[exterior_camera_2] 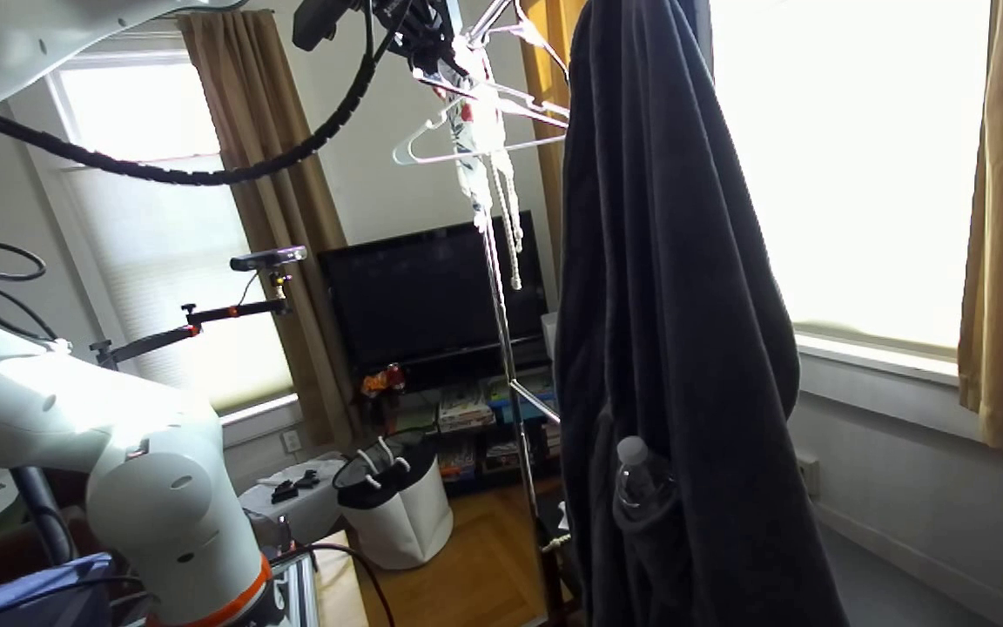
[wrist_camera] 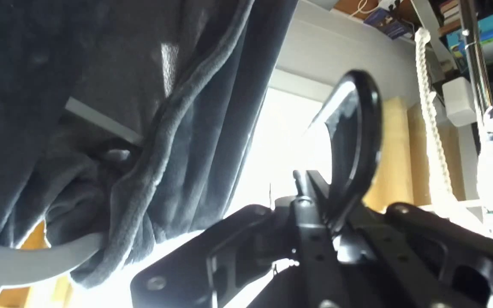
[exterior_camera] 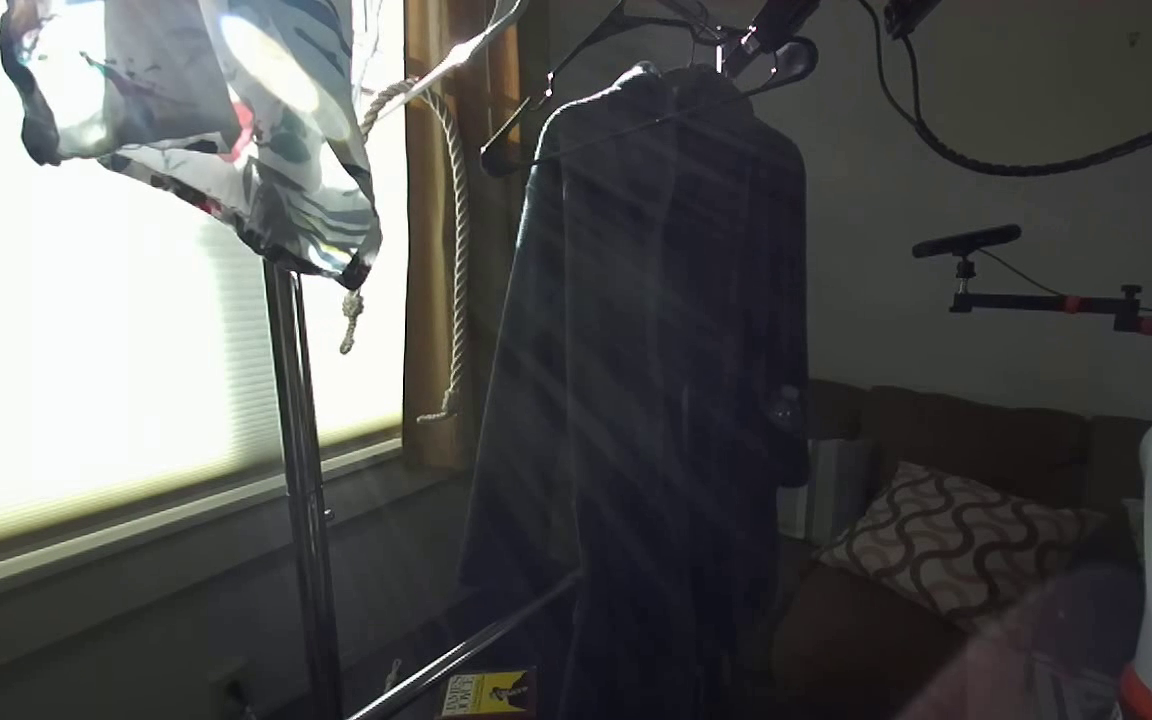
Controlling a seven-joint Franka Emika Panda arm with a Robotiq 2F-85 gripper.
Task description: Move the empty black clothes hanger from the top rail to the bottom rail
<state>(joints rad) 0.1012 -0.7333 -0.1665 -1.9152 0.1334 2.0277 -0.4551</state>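
The black clothes hanger (exterior_camera: 591,38) is tilted in front of the dark robe, its hook not clear. My gripper (exterior_camera: 741,48) is at its right end in that exterior view. In the wrist view the gripper (wrist_camera: 330,216) is shut on the hanger, whose rounded end (wrist_camera: 368,128) sticks up from between the fingers. In an exterior view the gripper (exterior_camera_2: 436,63) is beside the top rail (exterior_camera_2: 486,22), with the hanger (exterior_camera_2: 445,84) just below. Whether the hook touches the rail is hidden. The bottom rail (exterior_camera: 481,645) runs low behind the robe and also shows here (exterior_camera_2: 536,402).
The dark robe (exterior_camera: 666,350) hangs close by, with a bottle (exterior_camera_2: 636,479) in its pocket. A patterned cloth (exterior_camera: 286,150) and a white hanger (exterior_camera_2: 410,150) also hang here. The upright pole (exterior_camera: 301,450) and a rope (exterior_camera: 456,250) stand near the window.
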